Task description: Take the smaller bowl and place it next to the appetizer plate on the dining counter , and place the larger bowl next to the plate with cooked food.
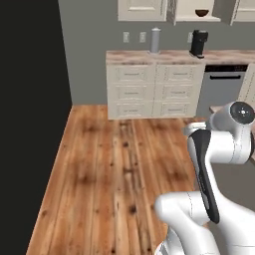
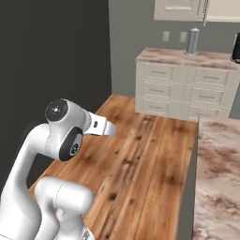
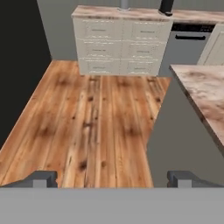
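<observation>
We judge the task barely begun. Our gripper (image 3: 112, 179) hangs over bare wood floor (image 3: 87, 118), its two fingertips (image 3: 43, 178) spread wide at the bottom corners of the hand view with nothing between them.

A small dark bowl (image 1: 201, 13) sits on an open shelf (image 1: 198, 18) above the wall counter (image 1: 164, 56), up beside the cupboard doors. It is too small in the left base view for us to say which of the two bowls it is. That counter also carries a grey canister (image 1: 155, 41) and a black coffee machine (image 1: 198, 43).

The dining counter (image 2: 220, 164) runs along our right, just beside the base; the stretch of its marbled top we see is bare. We cannot tell where either plate lies on it.

So both placings are left, as far as we can judge. We expect we must drive across the floor to the wall cupboards, fetch each bowl, then find the plates along the island.
</observation>
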Robot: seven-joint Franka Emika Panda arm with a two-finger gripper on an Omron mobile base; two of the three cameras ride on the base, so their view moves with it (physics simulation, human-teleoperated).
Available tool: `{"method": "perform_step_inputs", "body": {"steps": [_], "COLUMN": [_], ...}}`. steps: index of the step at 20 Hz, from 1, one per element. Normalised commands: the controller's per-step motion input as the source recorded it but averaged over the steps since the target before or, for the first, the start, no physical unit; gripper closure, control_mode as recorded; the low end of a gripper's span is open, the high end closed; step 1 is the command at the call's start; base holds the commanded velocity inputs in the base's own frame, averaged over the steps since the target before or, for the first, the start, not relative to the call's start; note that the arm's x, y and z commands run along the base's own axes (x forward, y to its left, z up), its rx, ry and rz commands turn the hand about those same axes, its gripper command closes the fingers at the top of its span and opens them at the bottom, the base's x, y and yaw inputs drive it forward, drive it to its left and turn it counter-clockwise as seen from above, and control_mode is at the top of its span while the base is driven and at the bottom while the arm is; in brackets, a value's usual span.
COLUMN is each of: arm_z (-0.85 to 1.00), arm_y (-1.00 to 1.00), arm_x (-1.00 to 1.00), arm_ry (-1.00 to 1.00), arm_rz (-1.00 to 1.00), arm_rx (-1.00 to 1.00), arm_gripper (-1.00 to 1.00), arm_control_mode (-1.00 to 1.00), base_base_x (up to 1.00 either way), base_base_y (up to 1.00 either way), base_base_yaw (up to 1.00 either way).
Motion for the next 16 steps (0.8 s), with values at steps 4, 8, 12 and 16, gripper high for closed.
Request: {"method": "perform_step_inputs", "body": {"steps": [4,8,12,16], "arm_z": [0.00,0.00,0.00,0.00], "arm_y": [0.00,0.00,0.00,0.00], "arm_x": [0.00,0.00,0.00,0.00], "arm_ry": [0.00,0.00,0.00,0.00], "arm_rz": [0.00,0.00,0.00,0.00], "arm_rx": [0.00,0.00,0.00,0.00], "arm_gripper": [-1.00,-1.00,-1.00,-1.00], "arm_control_mode": [1.00,1.00,1.00,1.00], "base_base_x": [1.00,1.00,1.00,1.00], "base_base_y": [-0.11,-0.24,-0.31,-0.32], "base_base_yaw": [0.00,0.00,0.00,0.00]}}
